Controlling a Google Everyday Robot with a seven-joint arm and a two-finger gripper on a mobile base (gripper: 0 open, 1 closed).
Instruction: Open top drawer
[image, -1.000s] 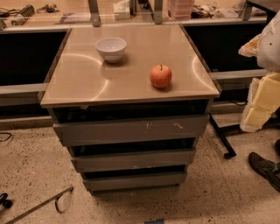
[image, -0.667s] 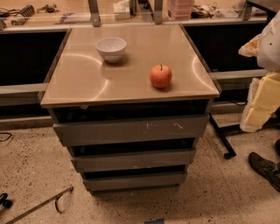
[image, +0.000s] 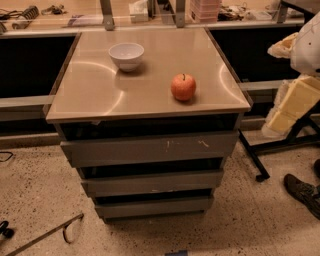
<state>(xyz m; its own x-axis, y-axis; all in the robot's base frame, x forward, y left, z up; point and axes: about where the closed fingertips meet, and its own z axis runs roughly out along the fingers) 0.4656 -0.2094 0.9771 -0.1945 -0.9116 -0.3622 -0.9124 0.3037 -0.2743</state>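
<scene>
— Where's the top drawer (image: 145, 149)?
— Shut, just under the worktop (image: 150, 97). My hand is in view at the right, and it's wide open.
— What could go wrong?
— No handle. I might slip, or bump the apple (image: 183, 87) off.

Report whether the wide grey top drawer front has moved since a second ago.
No. The top drawer sits the same under the tan tabletop edge; the gripper is in view.
</scene>
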